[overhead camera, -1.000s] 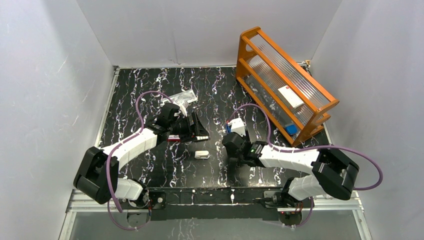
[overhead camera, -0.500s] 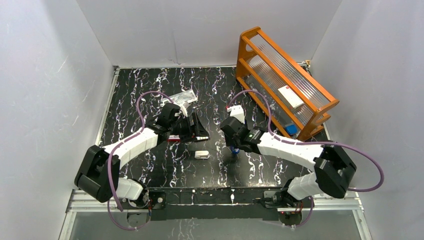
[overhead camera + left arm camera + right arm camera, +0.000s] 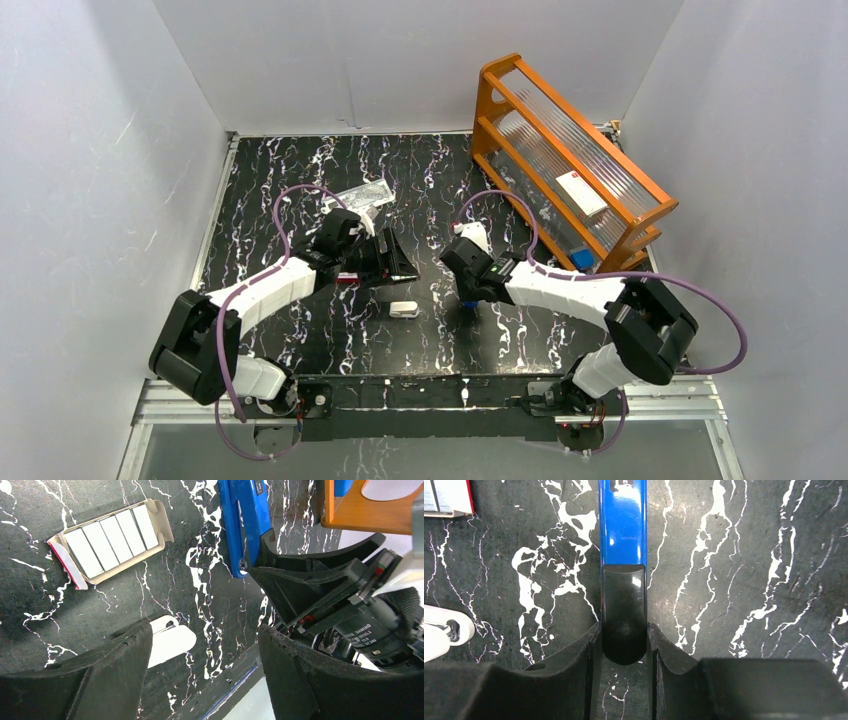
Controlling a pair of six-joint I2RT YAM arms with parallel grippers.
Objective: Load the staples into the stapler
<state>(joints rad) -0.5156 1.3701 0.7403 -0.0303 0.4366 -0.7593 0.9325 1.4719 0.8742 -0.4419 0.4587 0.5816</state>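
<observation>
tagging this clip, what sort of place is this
Probably a robot test cell: plain white walls box in a black marbled tabletop, two robot arms are bolted at its near edge, and a stapler and orange rack are set out.

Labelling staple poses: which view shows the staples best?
Left wrist: the staples lie in full view, strips side by side in their open box. Right wrist catches only a corner of them at its top-left edge. Top view: the left arm covers them, and only a red sliver of box shows.
</observation>
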